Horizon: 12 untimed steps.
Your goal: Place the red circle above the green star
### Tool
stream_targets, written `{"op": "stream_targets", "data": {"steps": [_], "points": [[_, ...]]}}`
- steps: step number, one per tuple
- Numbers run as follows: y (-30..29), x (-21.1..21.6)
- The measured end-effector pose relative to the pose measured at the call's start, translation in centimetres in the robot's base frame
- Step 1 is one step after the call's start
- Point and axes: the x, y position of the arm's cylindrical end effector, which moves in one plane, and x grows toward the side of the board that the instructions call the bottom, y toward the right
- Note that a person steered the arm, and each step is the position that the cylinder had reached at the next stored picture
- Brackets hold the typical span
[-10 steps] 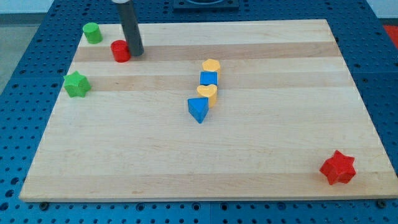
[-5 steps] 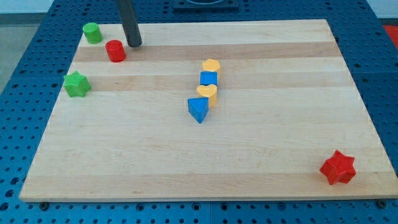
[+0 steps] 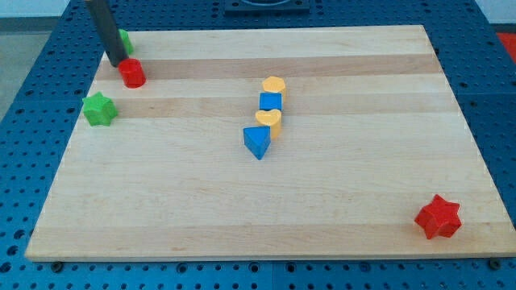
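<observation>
The red circle sits near the board's top left corner, above and to the right of the green star. My tip is at the red circle's upper left edge, touching or nearly touching it. The dark rod rises from there toward the view's top left and partly hides a green cylinder behind it.
A column of blocks stands at mid-board: a yellow block, a blue cube, a yellow heart and a blue triangular block. A red star lies at the bottom right corner of the wooden board.
My tip swung from the red circle's right side over to its upper left. The red circle slid left and slightly down, closer to the green star.
</observation>
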Motion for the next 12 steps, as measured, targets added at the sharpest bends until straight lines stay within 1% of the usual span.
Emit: {"op": "stream_targets", "data": {"steps": [1, 2, 3, 4, 5, 8, 10, 11, 12], "points": [[-2.0, 1.6], [-2.2, 1.6], [0.5, 0.1], [5.4, -0.2], [9.1, -0.2], [8.9, 0.8], [1.4, 1.3], [1.0, 2.5], [2.9, 3.0]]}}
